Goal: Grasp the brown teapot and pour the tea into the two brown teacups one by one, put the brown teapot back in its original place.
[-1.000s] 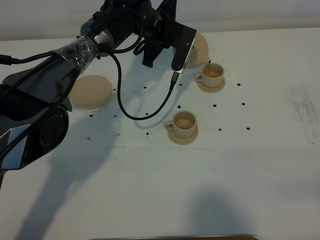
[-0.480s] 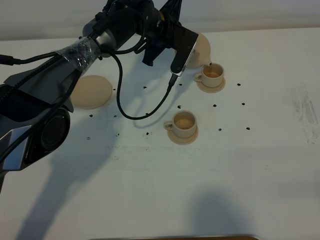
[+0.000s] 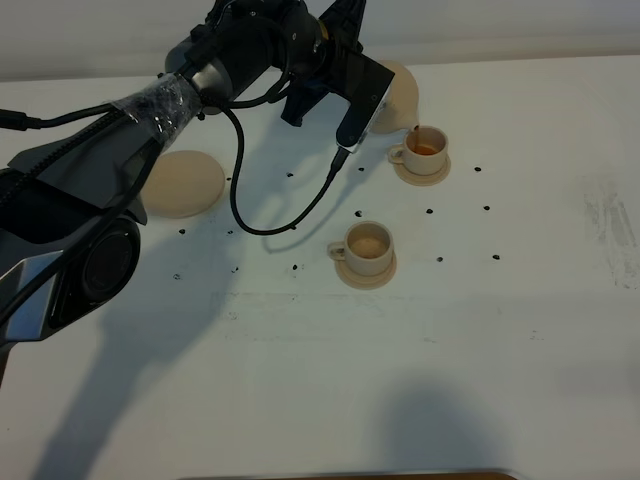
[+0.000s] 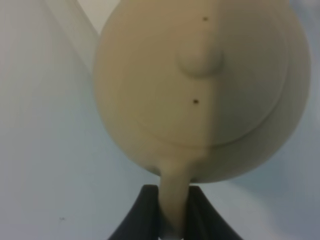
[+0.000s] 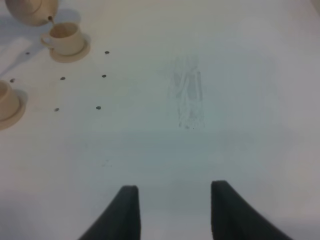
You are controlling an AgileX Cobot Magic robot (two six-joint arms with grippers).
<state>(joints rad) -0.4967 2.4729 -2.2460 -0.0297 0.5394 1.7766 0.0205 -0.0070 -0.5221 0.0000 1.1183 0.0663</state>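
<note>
My left gripper (image 3: 352, 82) is shut on the loop handle of the beige teapot (image 3: 398, 96), held tilted in the air with its spout over the far teacup (image 3: 427, 150). A thin stream of tea falls into that cup. In the left wrist view the teapot (image 4: 200, 85) fills the frame, its handle pinched between the black fingers (image 4: 145, 215). The near teacup (image 3: 368, 247) stands on its saucer, apart from the pot. The wide round saucer (image 3: 180, 183) lies bare at the left. My right gripper (image 5: 172, 207) is open and empty above bare table, out of the high view.
The left arm and its looping black cable (image 3: 265, 225) hang over the table between the wide saucer and the cups. Small dark specks dot the white table (image 3: 400, 350) around the cups. A smudged patch (image 5: 187, 97) lies at the right. Both cups show in the right wrist view (image 5: 65, 39).
The left gripper has tipped the teapot a little further and shifted it slightly up and right over the far cup. The right gripper has not moved.
</note>
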